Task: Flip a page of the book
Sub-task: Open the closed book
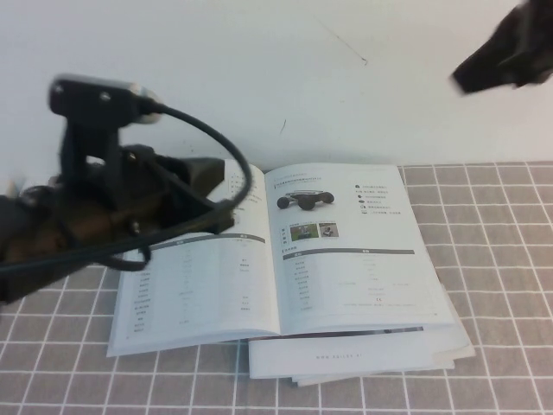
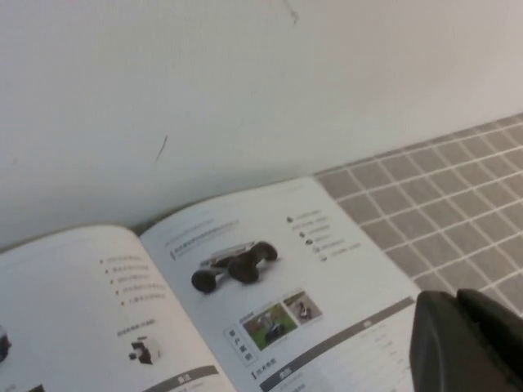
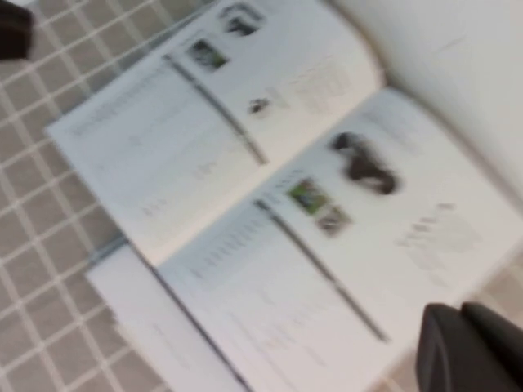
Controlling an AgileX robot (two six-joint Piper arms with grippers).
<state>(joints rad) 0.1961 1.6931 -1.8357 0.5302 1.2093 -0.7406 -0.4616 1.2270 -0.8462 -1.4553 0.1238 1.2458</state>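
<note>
A grey cloth with a white grid pattern (image 1: 501, 259) covers the surface up to a plain white wall (image 1: 285, 69). Loose white sheets (image 1: 363, 354) lie stacked near the front edge.

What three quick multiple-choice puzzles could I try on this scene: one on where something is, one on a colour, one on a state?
1. Where is the right end effector?
A. Raised at the far right, clear of the book
B. Pressed on the right-hand page
C. Under the book

2. What colour is the checked cloth under the book?
A. Red with black lines
B. Grey with white lines
C. Plain blue

3. How does the book lie?
A. Shut, cover up
B. Standing on edge
C. Open flat, two pages showing

Answers:
1. A: the high view shows it up against the wall, off the book.
2. B: grey squares with white lines surround the book.
3. C: both pages face up, on loose white sheets. The left end effector sits over the left page.
</note>
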